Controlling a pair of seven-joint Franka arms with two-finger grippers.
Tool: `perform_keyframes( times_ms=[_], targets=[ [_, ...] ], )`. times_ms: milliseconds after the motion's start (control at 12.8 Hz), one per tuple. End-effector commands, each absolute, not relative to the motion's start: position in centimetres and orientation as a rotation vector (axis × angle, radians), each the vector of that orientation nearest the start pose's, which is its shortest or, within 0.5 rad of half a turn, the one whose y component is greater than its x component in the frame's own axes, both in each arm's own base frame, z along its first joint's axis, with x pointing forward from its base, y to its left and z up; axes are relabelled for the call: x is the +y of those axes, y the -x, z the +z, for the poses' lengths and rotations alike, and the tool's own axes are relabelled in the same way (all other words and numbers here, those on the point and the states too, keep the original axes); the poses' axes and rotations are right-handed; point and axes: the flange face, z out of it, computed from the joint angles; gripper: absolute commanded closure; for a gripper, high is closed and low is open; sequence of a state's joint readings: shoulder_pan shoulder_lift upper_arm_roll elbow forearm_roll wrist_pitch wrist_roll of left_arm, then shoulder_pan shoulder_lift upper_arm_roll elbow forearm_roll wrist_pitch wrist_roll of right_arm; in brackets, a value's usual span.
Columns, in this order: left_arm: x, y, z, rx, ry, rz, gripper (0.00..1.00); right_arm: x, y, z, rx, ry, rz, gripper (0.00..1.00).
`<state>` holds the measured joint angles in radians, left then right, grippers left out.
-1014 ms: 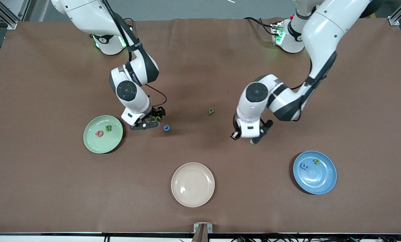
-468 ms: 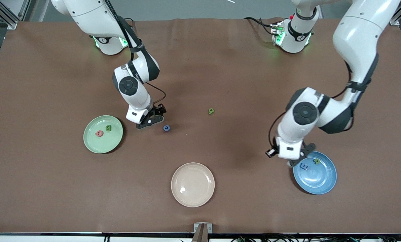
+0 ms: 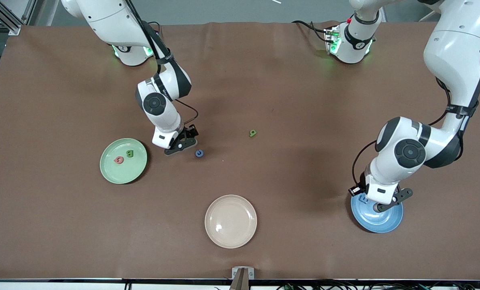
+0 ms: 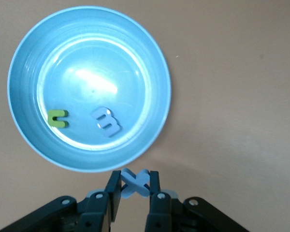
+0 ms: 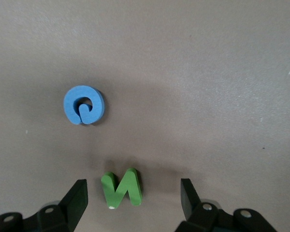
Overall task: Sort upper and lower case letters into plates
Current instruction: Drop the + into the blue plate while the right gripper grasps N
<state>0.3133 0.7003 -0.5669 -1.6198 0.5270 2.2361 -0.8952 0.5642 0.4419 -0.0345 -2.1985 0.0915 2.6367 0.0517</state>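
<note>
- A brown mat (image 3: 264, 80) covers the bench, lightly creased.
- Grey floor shows past the bench's top edge.
- Aluminium frame posts (image 3: 475, 18) stand at the corners.
- Cables run along the near edge.

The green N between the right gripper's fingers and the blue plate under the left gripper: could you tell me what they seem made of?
Green N: probably foam or soft rubber; thick, matte, no shine. Blue plate: likely glazed ceramic or glossy plastic; bright highlights across its base.

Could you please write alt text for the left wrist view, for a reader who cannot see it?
The left gripper is shut on a small pale blue X-shaped letter, beside the rim of a round glossy blue plate on the brown table. In the plate lie a small green letter and a blue letter.
</note>
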Motion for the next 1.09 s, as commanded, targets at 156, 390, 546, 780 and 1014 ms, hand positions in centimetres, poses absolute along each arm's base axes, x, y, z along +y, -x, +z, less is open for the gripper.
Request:
perform_keyframes(
  times_ms=[156, 390, 546, 780, 1014],
  targets=[
    [-6.3, -69.5, 23.5, -0.509, 3.010, -0.087, 0.97, 27.8, -47.2, 17.2, -0.651, 3.055, 0.017, 0.28],
    [-3.7, -69.9, 22.7, -0.509, 2.997, -0.118, 0.55, 27.8, -47.2, 17.2, -0.652, 3.054, 0.017, 0.47],
    [-3.7, -69.7, 23.4, -0.547, 2.997, -0.118, 0.00, 27.8, -47.2, 17.1, -0.654, 3.055, 0.019, 0.68],
    [-7.4, -68.6, 24.1, -0.541, 3.041, -0.082, 0.00, 27.2, -47.9, 17.6, -0.597, 3.064, 0.023, 1.00],
    [-15.9, -66.1, 25.6, -0.643, 3.083, -0.011, 0.01, 25.3, -52.4, 22.1, -0.520, 3.079, 0.120, 1.00]
  ],
)
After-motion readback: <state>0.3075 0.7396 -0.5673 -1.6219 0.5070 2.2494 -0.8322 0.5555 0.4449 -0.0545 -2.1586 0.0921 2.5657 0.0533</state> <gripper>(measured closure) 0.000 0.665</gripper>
